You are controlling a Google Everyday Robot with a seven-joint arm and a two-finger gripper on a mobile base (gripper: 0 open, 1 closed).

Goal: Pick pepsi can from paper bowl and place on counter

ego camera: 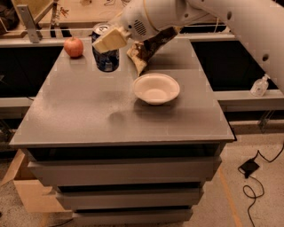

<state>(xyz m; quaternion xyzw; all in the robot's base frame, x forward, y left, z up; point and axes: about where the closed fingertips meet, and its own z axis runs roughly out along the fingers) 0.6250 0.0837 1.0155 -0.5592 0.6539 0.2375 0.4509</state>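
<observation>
- Grey speckled rectangular counter (88,115), topping a grey three-drawer cabinet (124,170), is filling the centre.
- Light wooden bench (80,13) with a grey metal post (29,22) is running behind it.
- Pale grey ledge (239,97) is extending rightwards, carrying a small clear plastic bottle (259,85).
- Pale speckled floor (262,208) is bearing a black cable with square adaptor (249,167).
- Tan open box (31,195) is sitting at lower left.
- Warm, dim light is falling throughout.

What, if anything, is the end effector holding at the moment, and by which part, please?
The end effector holds the pepsi can by its upper side, above the counter, left of the paper bowl.
</observation>
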